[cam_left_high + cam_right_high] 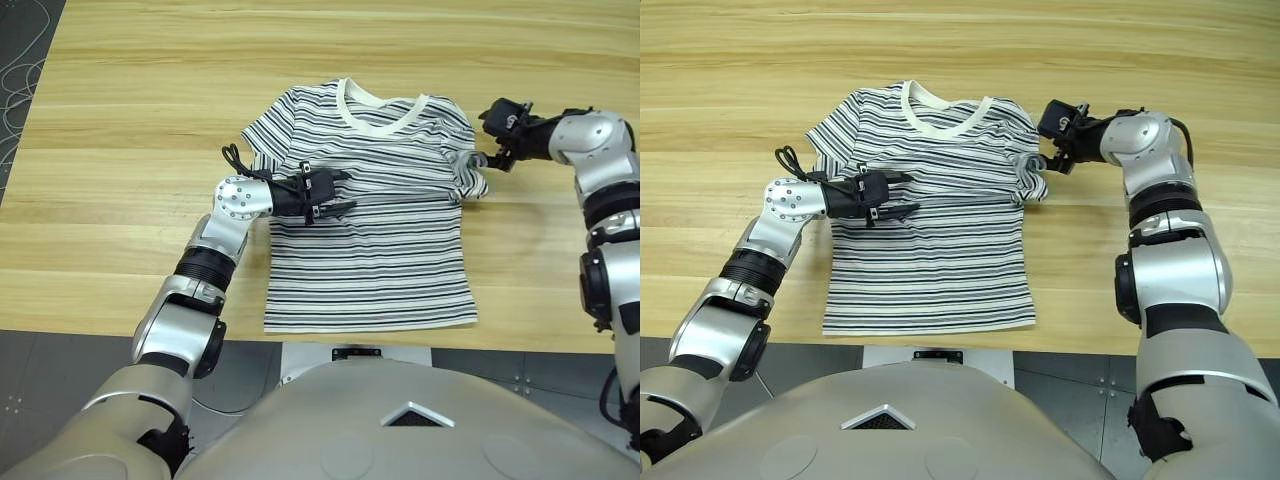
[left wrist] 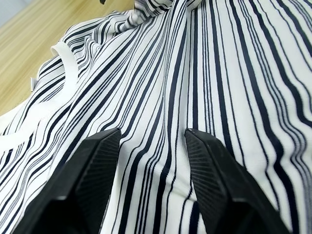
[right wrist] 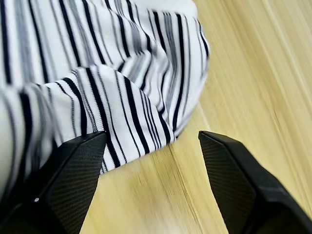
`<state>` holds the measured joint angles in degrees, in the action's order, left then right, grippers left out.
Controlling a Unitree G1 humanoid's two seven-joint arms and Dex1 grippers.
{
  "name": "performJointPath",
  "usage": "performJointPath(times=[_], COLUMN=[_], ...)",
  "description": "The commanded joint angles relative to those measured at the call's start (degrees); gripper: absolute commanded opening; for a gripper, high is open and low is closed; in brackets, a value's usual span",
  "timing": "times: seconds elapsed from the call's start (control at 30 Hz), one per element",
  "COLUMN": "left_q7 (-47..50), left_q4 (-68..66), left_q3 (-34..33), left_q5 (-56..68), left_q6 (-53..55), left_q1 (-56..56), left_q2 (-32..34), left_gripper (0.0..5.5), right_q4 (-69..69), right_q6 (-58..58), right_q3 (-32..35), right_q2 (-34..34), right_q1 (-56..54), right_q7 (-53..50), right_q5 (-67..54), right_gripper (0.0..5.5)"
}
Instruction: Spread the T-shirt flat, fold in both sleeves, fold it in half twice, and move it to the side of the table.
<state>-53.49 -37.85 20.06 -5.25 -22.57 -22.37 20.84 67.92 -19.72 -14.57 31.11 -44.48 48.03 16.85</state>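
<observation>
T-shirt (image 1: 370,240) on table (image 1: 120,120); left claw (image 2: 153,139) spread, empty, over its chest; right claw (image 3: 152,141) spread at bunched sleeve (image 3: 131,102).

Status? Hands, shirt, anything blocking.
Left hand open, over T-shirt body. Right hand open at right sleeve. T-shirt flat on table, no folds done. Snag: that sleeve bunched up.

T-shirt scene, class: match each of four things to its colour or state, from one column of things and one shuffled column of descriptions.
Things:
1 left gripper
2 right gripper
3 collar
4 table

Descriptions:
A light wood
B open beside the crumpled sleeve
C cream
D open over the striped T-shirt front

Pairs: 1-D; 2-B; 3-C; 4-A
</observation>
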Motion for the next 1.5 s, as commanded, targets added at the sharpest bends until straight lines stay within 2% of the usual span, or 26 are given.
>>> performJointPath(times=[0.03,0.13,0.3,0.47,0.77,0.83,0.93,1.03,1.1,1.27,1.5], left_q7=[-1.2,-0.9,-0.8,-1.1,-3.7,-3.1,-2.5,0.1,2.9,7.8,13.5], left_q4=[-0.8,-1.4,-0.8,0.3,11.2,11.6,12.7,10.1,5.6,-1.9,-11.5], left_q3=[1.4,1.3,1.7,1.7,2.5,2.0,0.3,-3.2,-5.8,-9.5,-13.8], left_q5=[-1.8,-1.6,-1.5,-0.8,2.2,2.6,4.3,5.6,5.8,5.8,6.0], left_q6=[2.2,2.3,2.4,3.0,7.5,8.4,10.0,10.6,10.3,8.3,6.5], left_q1=[2.5,2.6,3.4,3.6,7.7,6.8,4.5,0.2,-3.1,-8.7,-16.3], left_q2=[1.1,0.7,0.4,0.0,0.8,0.5,0.1,-0.4,-1.0,-1.7,-3.8], left_gripper=[2.45,2.45,2.45,2.45,2.45,2.45,2.45,2.45,2.45,2.45,2.45], right_q4=[2.3,3.6,5.1,4.1,4.8,3.6,-3.0,-26.4,-42.8,-62.8,-71.3], right_q6=[1.4,1.3,-0.3,-2.5,-1.9,-3.3,-4.1,5.8,14.8,26.5,29.6], right_q3=[-0.3,-1.2,-6.8,-8.0,-8.2,-6.1,-0.3,1.8,1.9,1.5,0.8], right_q2=[2.7,3.2,4.0,1.8,-1.9,-1.7,-1.5,0.8,3.1,8.0,11.9], right_q1=[-1.8,-2.3,-2.6,-5.8,-9.0,-8.4,-4.0,10.3,19.5,31.7,40.9], right_q7=[-1.0,-3.8,-16.7,-28.0,-37.5,-34.4,-20.3,-1.2,6.7,16.0,16.0], right_q5=[1.5,3.2,11.4,14.1,14.8,11.8,1.7,-11.5,-18.8,-26.0,-23.7], right_gripper=[3.47,3.47,3.47,3.47,3.47,3.47,3.47,3.47,3.47,3.47,3.47])
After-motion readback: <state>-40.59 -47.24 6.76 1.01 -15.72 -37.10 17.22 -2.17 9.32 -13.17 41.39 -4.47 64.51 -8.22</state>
